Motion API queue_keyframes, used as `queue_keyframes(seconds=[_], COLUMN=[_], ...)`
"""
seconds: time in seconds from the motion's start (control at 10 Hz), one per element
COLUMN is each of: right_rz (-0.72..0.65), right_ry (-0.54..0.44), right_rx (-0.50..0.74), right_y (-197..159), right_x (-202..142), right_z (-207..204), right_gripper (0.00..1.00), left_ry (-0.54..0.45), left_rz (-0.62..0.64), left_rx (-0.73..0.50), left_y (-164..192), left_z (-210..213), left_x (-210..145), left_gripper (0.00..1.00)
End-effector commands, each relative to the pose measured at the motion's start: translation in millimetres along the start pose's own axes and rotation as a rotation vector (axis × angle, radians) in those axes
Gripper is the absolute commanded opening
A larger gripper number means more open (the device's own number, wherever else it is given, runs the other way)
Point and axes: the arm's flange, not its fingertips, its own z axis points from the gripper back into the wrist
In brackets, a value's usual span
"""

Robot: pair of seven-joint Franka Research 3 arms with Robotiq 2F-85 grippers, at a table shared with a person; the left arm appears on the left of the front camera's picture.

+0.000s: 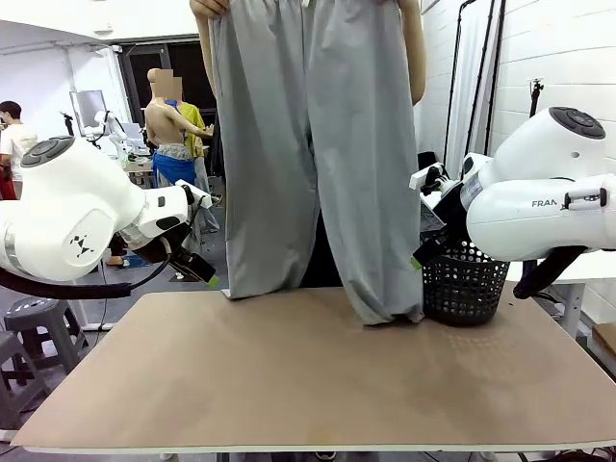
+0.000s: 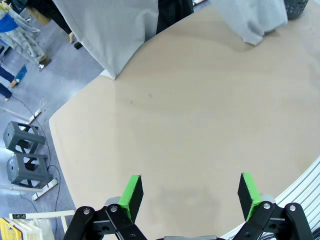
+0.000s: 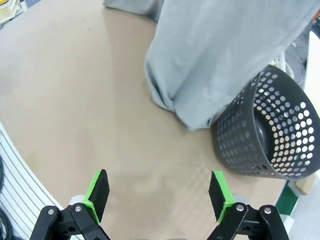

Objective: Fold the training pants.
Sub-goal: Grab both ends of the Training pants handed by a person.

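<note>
Two open grippers, nothing held: left gripper [image 2: 190, 194] and right gripper [image 3: 159, 194], jaws wide. The training pants [image 1: 313, 144] hang from a person [image 1: 414, 58] at 12 o'clock of the table [image 1: 289, 385], one cuff [image 1: 390, 310] resting on it — soft, light, limp cloth, so probably take the cuffs' hems.

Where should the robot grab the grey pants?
Probably the training pants by a leg hem, reaching from the robot's side: the person's hands hold the waistband, and one hem lies bunched on the table beside the basket.
</note>
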Motion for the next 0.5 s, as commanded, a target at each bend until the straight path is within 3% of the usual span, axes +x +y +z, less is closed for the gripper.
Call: queue_keyframes(seconds=[0.0,0.4], right_rz=[-0.003,-0.003], right_ry=[-0.003,-0.003], right_rx=[0.003,0.003], right_y=[-1.1,-1.1], right_x=[-0.2,-0.2], right_z=[-0.9,-0.9], right_gripper=[1.00,1.00], left_ry=[0.000,0.000], left_rz=[-0.009,-0.009], left_rx=[0.002,0.002], left_y=[0.4,0.4], left_z=[-0.3,-0.3], left_x=[0.0,0.0], left_gripper=[1.00,1.00])
